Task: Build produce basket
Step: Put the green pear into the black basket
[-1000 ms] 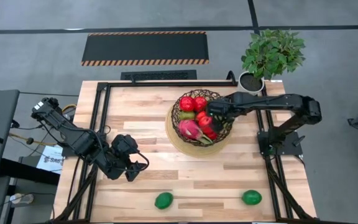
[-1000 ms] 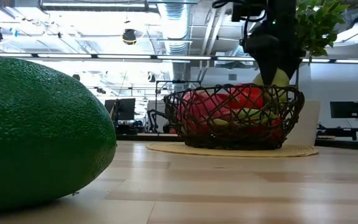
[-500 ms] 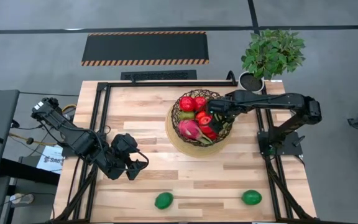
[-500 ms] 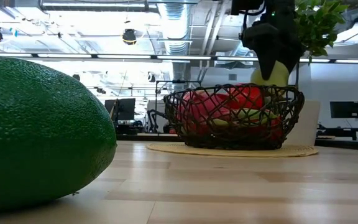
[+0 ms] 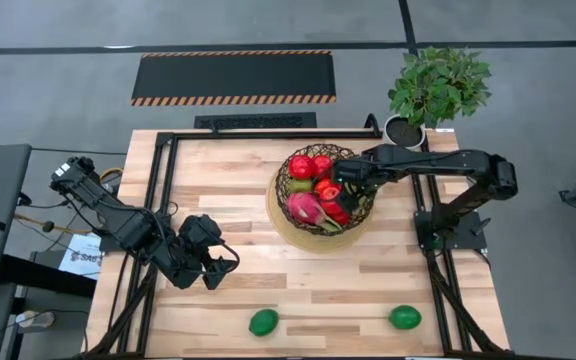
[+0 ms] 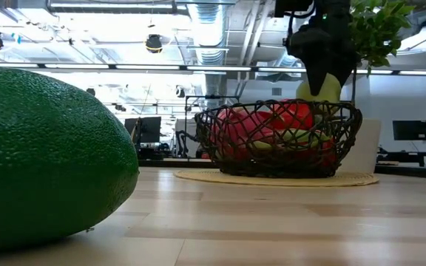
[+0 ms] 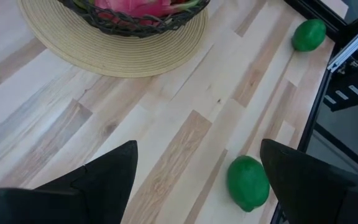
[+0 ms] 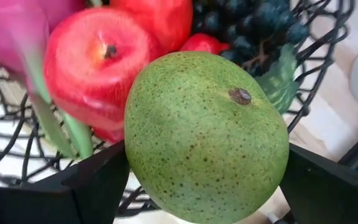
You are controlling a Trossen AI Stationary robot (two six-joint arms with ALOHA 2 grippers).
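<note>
1. Nearest, at the front edge of the desk [image 5: 228,190]: two limes loose on the wood, one toward the left [image 5: 263,322], one toward the right [image 5: 405,317], well apart from each other and from the basket. Neither touched. Left one looms large in the low view [image 6: 50,155].
2. Left hand [image 5: 215,272] parked over the left-middle of the desk, between limes and basket, pointing toward the right-hand side. Fingers [image 7: 104,174] spread wide, nothing between them; both limes and the basket's tan base visible past them.
3. Basket [image 5: 286,185] further back, right of centre, on its tan disc. Already inside: red apples [image 5: 308,165], pink dragon fruit [image 5: 306,207], a dark grape bunch [image 8: 253,31] in the right wrist view.
4. Right hand [image 5: 346,178] over the basket's right rim, closed around a green pear [image 8: 204,134]. Low view shows the pear [image 6: 318,90] just above the rim, not yet set down.
5. Potted plant [image 5: 436,88] at the back right corner, on the desk.
6. Progress, judged: most produce in. Left to do: release the pear into the basket, then fetch both limes.
</note>
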